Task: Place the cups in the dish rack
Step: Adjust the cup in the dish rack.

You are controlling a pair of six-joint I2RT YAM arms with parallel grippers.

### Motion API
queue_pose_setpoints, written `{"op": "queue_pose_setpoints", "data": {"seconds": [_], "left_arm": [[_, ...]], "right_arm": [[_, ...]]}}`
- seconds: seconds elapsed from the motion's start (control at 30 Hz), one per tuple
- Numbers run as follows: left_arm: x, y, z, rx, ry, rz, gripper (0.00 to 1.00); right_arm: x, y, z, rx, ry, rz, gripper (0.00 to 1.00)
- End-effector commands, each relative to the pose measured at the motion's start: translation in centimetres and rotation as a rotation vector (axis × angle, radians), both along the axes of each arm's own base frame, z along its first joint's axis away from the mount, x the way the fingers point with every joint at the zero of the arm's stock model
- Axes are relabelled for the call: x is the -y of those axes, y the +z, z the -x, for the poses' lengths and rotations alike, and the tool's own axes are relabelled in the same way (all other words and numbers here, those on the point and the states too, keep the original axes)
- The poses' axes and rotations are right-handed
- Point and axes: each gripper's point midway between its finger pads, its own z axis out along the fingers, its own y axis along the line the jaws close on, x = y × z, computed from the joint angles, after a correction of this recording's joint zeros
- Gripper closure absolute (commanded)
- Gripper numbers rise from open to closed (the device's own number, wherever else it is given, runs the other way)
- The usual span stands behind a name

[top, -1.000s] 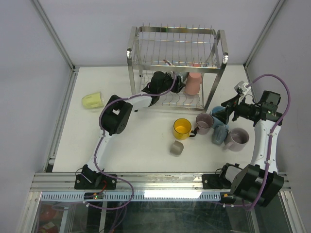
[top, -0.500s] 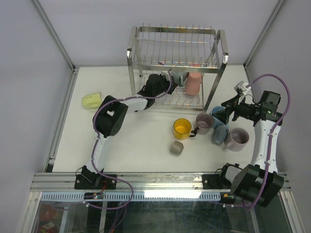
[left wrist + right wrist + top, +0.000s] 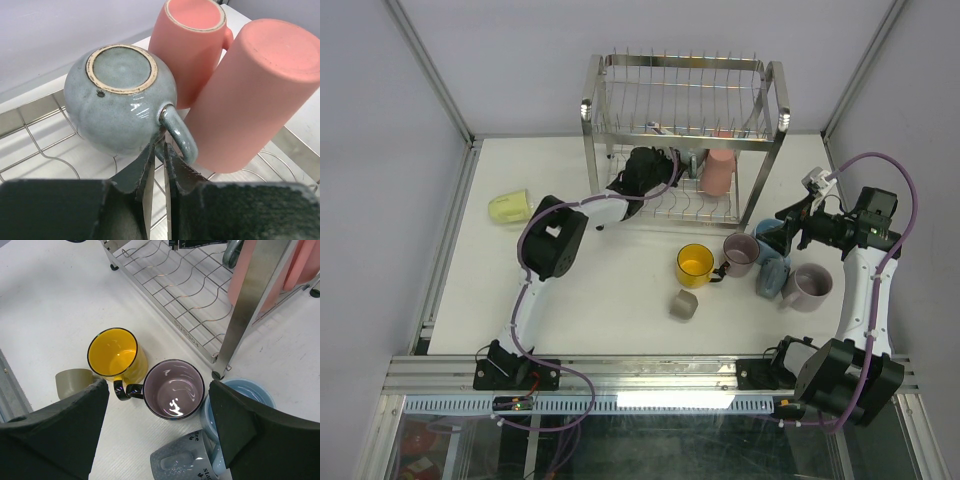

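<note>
Left hand [image 3: 160,151] now clenched to thin slit, seemingly empty, inside dish rack [image 3: 775,100] lower tier; grey-blue mug [image 3: 120,100] upturned just ahead, handle at fingertips. Right hand [image 3: 157,386] unmoved, spread above mauve mug [image 3: 174,389].

Left gripper [image 3: 159,150]: from above, its fingers show ahead of its black wrist.
Grey-blue mug [image 3: 120,100]: its open mouth faces away, out of sight.
Front pink mug [image 3: 255,95]: cut off by the picture's right edge.
Back pink mug [image 3: 187,45]: lower half behind the other two.
Grey mug [image 3: 182,462]: cut off by the bottom edge; its letters are too small to read.
Light blue mug [image 3: 240,392]: half behind a finger [image 3: 250,432] of the right gripper [image 3: 157,389].
Small beige cup [image 3: 72,382]: partly behind the other finger.
</note>
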Motion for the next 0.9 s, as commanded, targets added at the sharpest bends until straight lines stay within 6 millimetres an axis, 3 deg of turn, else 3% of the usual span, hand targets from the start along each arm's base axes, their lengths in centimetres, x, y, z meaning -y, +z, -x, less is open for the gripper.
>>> {"op": "queue_pose_setpoints", "data": {"seconds": [0.0, 0.2, 0.5, 0.6, 0.87], "left_arm": [[0.8, 3.4, -1.4, 0.047, 0.034, 0.063, 0.90], [1.8, 2.7, -1.5, 0.031, 0.028, 0.071, 0.91], [4.1, 3.9, -1.5, 0.038, -0.020, 0.113, 0.91], [4.5, 3.0, -1.2, 0.023, -0.030, 0.105, 0.91], [2.8, 4.3, -1.4, 0.049, 0.046, 0.087, 0.82]], "right_arm": [[-0.2, 0.6, 0.2, 0.032, 0.014, -0.006, 0.16], [-0.2, 0.6, 0.3, 0.032, 0.013, -0.006, 0.16], [-0.2, 0.5, 0.2, 0.031, 0.014, -0.007, 0.16], [-0.2, 0.5, 0.2, 0.029, 0.012, -0.005, 0.16], [-0.2, 0.5, 0.2, 0.030, 0.015, -0.005, 0.16]]}}
